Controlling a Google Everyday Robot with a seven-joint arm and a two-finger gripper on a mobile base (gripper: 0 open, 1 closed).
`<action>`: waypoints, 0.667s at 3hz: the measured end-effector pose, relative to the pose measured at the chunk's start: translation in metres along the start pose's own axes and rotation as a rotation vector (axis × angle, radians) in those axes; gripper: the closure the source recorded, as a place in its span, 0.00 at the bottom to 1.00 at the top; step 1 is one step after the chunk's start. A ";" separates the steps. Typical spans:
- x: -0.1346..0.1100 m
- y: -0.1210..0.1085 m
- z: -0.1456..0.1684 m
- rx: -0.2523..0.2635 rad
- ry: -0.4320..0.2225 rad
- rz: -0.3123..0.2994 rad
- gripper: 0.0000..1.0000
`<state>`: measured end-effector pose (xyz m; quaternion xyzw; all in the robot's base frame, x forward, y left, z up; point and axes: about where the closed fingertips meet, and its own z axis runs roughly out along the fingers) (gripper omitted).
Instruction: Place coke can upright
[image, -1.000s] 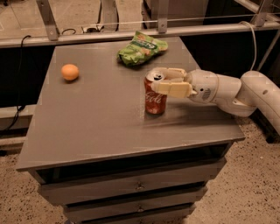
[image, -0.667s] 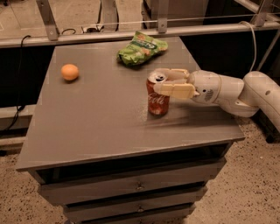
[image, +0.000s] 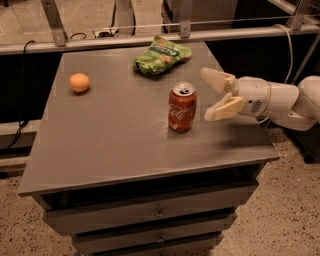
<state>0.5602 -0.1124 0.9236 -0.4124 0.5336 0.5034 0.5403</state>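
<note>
You'll see the coke can (image: 182, 108) standing upright on the surface (image: 110, 135) at the centre of the frame. Your claw (image: 206, 95) sits just right of it, spread open and gripping nothing.

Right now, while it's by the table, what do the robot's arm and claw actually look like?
The arm is smooth, glossy white, built of rounded, bulbous segments with thin dark seams. Its claw, over the right side of the table beside the coke can, has two flat, cream-tan, paddle-shaped fingers. No sleeve or lettering shows.
</note>
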 end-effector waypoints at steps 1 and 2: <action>-0.014 -0.006 -0.040 0.058 0.073 -0.053 0.00; -0.017 -0.009 -0.044 0.067 0.077 -0.061 0.00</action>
